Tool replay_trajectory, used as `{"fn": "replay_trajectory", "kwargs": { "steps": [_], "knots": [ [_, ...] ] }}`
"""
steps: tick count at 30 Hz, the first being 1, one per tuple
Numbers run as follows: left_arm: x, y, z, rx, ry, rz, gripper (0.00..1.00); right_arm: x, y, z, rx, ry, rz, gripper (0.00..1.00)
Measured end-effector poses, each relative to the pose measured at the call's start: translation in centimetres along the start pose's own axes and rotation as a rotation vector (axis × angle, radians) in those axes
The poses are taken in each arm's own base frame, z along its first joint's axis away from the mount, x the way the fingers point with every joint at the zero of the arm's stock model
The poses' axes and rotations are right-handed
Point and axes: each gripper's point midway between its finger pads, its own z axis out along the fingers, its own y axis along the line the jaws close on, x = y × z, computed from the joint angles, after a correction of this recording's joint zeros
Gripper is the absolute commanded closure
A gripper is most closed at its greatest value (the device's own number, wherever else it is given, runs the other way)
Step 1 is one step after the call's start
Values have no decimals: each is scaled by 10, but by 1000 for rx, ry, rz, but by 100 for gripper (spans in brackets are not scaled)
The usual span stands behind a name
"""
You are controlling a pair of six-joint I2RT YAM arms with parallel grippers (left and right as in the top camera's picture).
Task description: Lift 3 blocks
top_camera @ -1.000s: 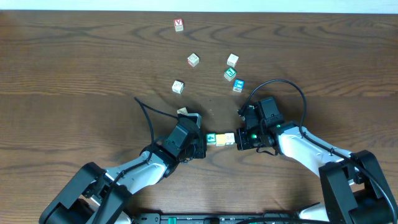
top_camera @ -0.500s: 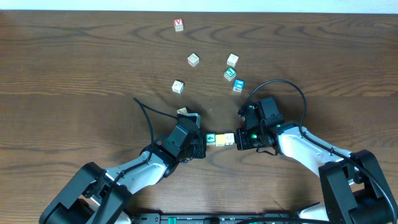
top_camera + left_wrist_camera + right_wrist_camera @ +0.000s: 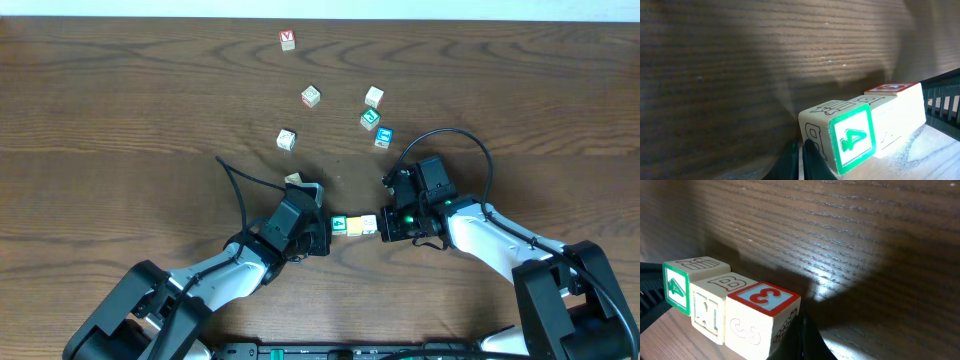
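Note:
Three blocks lie in one row between my two grippers. The green-faced block [image 3: 340, 224] [image 3: 852, 141] [image 3: 676, 287] bears a 4, the plain yellowish block [image 3: 355, 225] [image 3: 707, 305] sits in the middle, and the pale block with a red 3 [image 3: 369, 223] [image 3: 760, 317] [image 3: 892, 88] ends the row. My left gripper [image 3: 327, 232] [image 3: 801, 145] is shut, its tips pressed against the green block's end. My right gripper [image 3: 381, 226] [image 3: 801, 322] is shut too, its tips against the red-marked block's end. Whether the row is off the table I cannot tell.
Loose cubes lie farther back: a red-topped one [image 3: 288, 39], pale ones [image 3: 311, 96] [image 3: 374, 96] [image 3: 286, 139], a teal one [image 3: 370, 119] and a blue one [image 3: 383, 137]. Another pale cube [image 3: 294, 180] sits beside the left arm. Black cables loop off both wrists.

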Motion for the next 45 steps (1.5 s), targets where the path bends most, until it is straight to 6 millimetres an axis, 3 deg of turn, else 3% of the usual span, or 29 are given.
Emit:
{"fn": "replay_trajectory", "kwargs": {
  "steps": [45],
  "knots": [
    [2,-1,-1,11,8,5,93,-1,9,-17,-11,-30,-15,99]
  ]
}}
